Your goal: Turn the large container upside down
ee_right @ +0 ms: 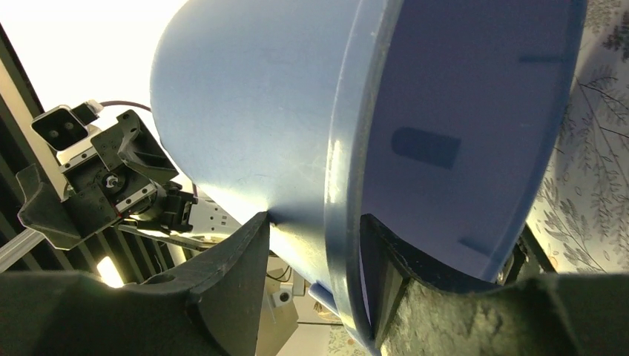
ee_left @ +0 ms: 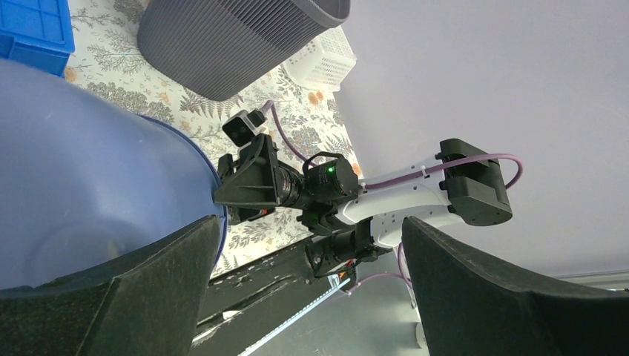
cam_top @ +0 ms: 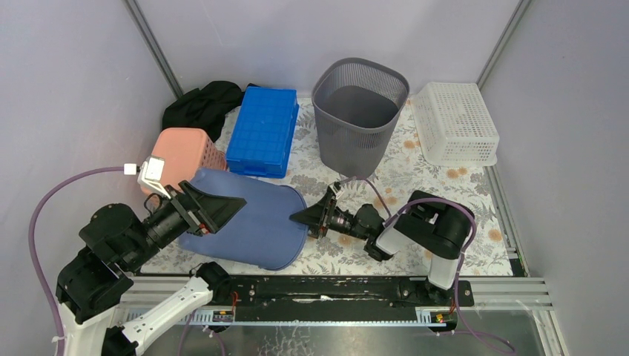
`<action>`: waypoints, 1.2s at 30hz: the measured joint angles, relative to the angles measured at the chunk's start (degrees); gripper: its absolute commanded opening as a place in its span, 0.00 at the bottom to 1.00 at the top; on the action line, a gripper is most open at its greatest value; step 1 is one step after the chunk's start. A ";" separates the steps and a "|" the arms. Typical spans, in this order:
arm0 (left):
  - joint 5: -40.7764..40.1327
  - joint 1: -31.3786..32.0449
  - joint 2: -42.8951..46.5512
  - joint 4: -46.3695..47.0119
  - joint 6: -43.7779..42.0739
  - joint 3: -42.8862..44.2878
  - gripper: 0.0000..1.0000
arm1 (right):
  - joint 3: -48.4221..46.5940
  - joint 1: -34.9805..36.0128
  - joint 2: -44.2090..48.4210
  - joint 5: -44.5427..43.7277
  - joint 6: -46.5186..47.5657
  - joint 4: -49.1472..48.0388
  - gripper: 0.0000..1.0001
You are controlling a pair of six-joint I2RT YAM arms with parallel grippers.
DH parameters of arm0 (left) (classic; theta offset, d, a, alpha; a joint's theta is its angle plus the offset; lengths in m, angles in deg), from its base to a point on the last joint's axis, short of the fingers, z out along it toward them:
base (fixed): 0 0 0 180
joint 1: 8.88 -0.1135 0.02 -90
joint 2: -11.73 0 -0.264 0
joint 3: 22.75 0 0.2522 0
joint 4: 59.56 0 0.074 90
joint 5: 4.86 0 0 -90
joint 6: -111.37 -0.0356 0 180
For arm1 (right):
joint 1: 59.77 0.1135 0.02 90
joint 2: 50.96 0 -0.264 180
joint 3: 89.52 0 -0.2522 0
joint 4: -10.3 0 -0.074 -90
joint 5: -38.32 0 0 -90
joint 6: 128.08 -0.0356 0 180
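The large blue plastic container (cam_top: 256,226), laid sideways by the floral table's (cam_top: 445,193) near edge, is straddled at its rim, presumably for tipping, by the right gripper (ee_right: 315,222) (clamping unclear), the left gripper (cam_top: 222,208) spread wide.

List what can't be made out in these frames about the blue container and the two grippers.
Right wrist view: the right gripper straddles the blue container's rim; whether its fingers press it is unclear.
Top view: the container's closed end is covered by the open left gripper.
Top view: the pink basket is partly behind the left wrist camera and the container.
Right wrist view: the picture's edges cut off the container's inside.
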 measured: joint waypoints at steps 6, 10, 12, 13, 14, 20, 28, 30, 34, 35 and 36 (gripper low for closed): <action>0.07 0.00 0.00 0.28 0.02 -0.26 1.00 | 3.06 -0.59 1.33 -0.04 0.48 0.00 0.52; 0.48 0.00 0.00 0.61 0.17 -0.68 1.00 | 4.17 -0.70 1.64 -0.04 0.87 0.02 0.51; 0.63 0.00 0.00 0.61 0.31 -0.94 1.00 | 4.57 -0.79 1.64 -0.02 0.96 0.00 0.51; 0.70 0.00 0.00 0.63 0.35 -0.98 1.00 | 4.76 -0.87 1.66 -0.02 1.03 0.00 0.51; 0.85 0.00 0.00 0.63 0.39 -1.05 1.00 | 4.87 -0.92 1.66 -0.04 1.07 0.00 0.51; 1.01 0.00 0.02 0.66 0.46 -1.20 1.00 | 5.57 -1.01 1.66 -0.15 1.46 0.09 0.51; 1.01 0.00 0.31 0.66 0.61 -1.31 1.00 | 6.25 -1.01 1.66 -0.15 1.86 0.22 0.50; 1.01 0.00 0.31 0.66 0.63 -1.33 1.00 | 6.27 -1.01 1.66 -0.13 1.92 0.24 0.50; 1.01 0.00 0.33 0.66 0.66 -1.46 1.00 | 6.29 -1.01 1.64 -0.11 1.92 0.26 0.50; 1.01 0.00 0.35 0.66 0.68 -1.49 1.00 | 6.29 -1.01 1.64 -0.09 1.92 0.26 0.50; 1.01 0.00 0.35 0.66 0.68 -1.53 1.00 | 6.29 -1.01 1.64 -0.07 1.95 0.28 0.51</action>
